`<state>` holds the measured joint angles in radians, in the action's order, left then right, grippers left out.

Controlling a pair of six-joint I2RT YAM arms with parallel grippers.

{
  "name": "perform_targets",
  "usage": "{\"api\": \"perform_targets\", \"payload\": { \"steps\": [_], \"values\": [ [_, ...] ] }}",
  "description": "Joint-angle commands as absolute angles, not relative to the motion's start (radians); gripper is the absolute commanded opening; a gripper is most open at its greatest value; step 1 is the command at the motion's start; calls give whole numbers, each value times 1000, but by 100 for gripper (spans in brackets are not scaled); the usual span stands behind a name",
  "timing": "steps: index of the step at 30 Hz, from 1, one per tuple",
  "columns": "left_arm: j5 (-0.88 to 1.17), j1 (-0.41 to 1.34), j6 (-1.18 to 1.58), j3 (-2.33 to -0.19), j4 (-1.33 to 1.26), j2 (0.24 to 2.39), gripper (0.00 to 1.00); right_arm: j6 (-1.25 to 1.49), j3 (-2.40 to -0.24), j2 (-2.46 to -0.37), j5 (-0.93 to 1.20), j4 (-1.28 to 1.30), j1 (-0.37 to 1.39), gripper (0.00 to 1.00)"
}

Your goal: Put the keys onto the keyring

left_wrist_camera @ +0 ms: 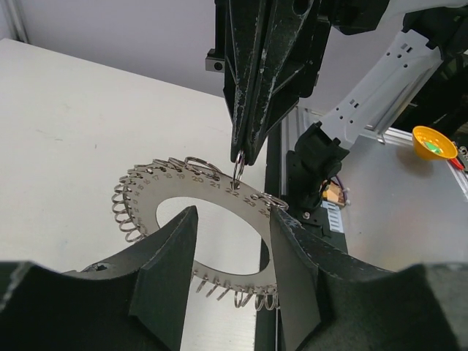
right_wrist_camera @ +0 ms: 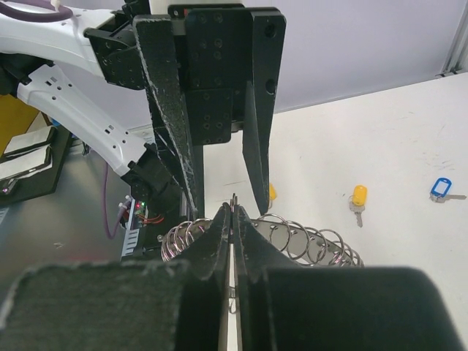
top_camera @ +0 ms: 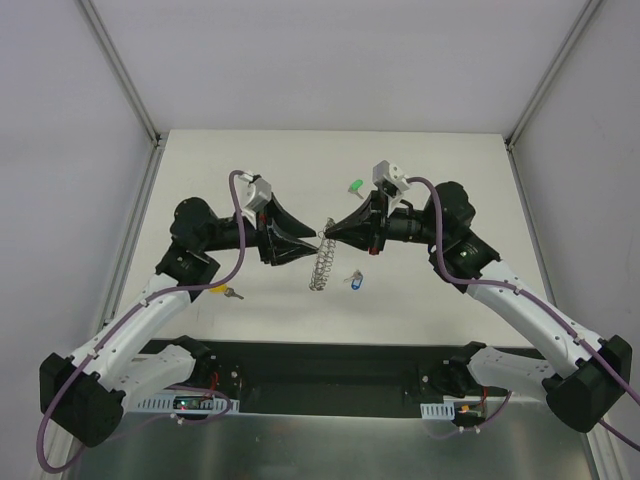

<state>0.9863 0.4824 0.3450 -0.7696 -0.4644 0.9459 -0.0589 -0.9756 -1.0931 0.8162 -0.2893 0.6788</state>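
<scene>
The keyring [top_camera: 319,268], a silver numbered ring edged with wire loops, stands on edge between both grippers. My right gripper [right_wrist_camera: 232,208] is shut on one wire loop [left_wrist_camera: 238,170] at its top rim. My left gripper [left_wrist_camera: 234,213] faces the ring's flat side with its jaws apart. The ring's near arc [left_wrist_camera: 241,281] crosses the gap between them. I cannot tell whether the fingers [left_wrist_camera: 172,270] touch it. A blue key [top_camera: 355,283] lies right of the ring, a green key [top_camera: 354,186] lies farther back, and a yellow key [top_camera: 228,292] lies by the left arm.
In the right wrist view another yellow key [right_wrist_camera: 357,197] and a blue-headed key [right_wrist_camera: 441,188] lie on the white table [top_camera: 420,170] beyond the ring. The arm bases and a black rail [top_camera: 320,365] line the near edge. Metal frame posts [top_camera: 120,70] stand at the back corners.
</scene>
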Motion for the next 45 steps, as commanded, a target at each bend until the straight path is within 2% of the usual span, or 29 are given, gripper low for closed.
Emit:
{"api": "perform_targets", "payload": {
  "steps": [1, 28, 35, 39, 42, 43, 44, 45],
  "values": [
    [1051, 477, 368, -798, -563, 959, 42, -35, -992, -1086, 839, -388, 676, 1],
    [1072, 477, 423, -831, -630, 1011, 22, -18, -994, -1112, 859, -400, 681, 1],
    [1065, 477, 428, -831, -630, 1012, 13, -20, -991, -1117, 856, -402, 687, 1],
    [1060, 477, 430, -825, -626, 1011, 0, -20, -988, -1114, 854, -400, 689, 1],
    [1051, 477, 399, -822, -595, 1005, 0, -12, -988, -1114, 845, -400, 689, 1],
    [1045, 477, 376, -822, -533, 997, 0, -8, -986, -1109, 830, -396, 687, 3],
    [1039, 477, 347, -828, -494, 993, 0, -6, -988, -1106, 819, -385, 684, 10],
    [1016, 477, 271, -831, -436, 986, 0, -5, -988, -1103, 807, -371, 681, 21]
  ]
}}
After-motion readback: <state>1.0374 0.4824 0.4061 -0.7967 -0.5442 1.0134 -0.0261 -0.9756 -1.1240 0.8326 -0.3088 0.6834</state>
